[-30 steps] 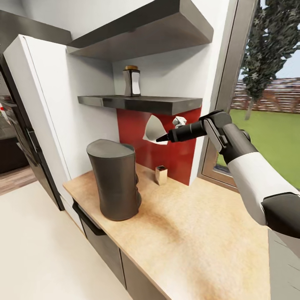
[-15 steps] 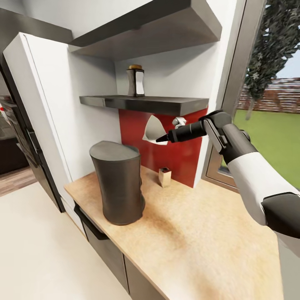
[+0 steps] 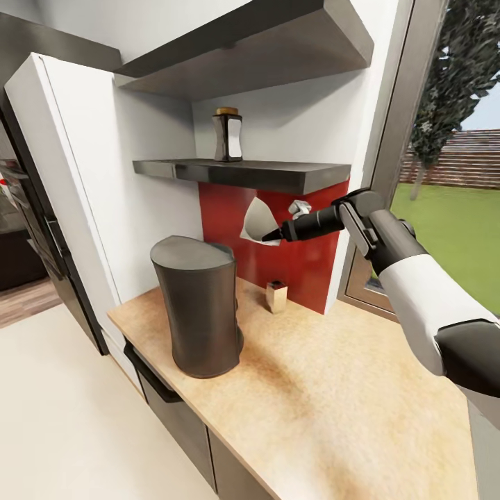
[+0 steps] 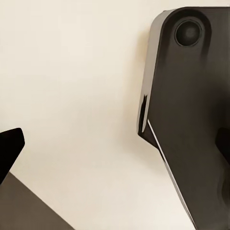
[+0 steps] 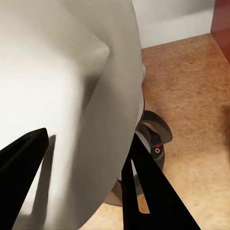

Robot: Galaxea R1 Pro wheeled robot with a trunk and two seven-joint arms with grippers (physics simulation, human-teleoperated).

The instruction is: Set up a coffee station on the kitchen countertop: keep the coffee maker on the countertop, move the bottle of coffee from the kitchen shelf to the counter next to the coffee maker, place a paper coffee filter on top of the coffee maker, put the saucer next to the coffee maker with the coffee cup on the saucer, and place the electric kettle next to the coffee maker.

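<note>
My right gripper (image 3: 269,237) is shut on a white paper coffee filter (image 3: 257,221), held in the air in front of the red wall panel, above and to the right of the coffee maker. The dark grey coffee maker (image 3: 198,305) stands on the wooden countertop (image 3: 333,389). In the right wrist view the filter (image 5: 72,91) sits between the black fingers (image 5: 143,191), with part of the coffee maker (image 5: 154,136) below it. The bottle of coffee (image 3: 228,137) stands on the lower shelf (image 3: 243,172). My left gripper (image 4: 115,153) hangs open over the floor.
A small tan box (image 3: 276,296) stands on the counter by the red panel. A white fridge side (image 3: 76,180) borders the counter on the left, and a window (image 3: 444,187) lies to the right. A second shelf (image 3: 264,48) hangs higher up.
The whole view has shifted a little as the camera moved; counter and coffee maker sit slightly further right in the picture. The right gripper still holds the filter.
</note>
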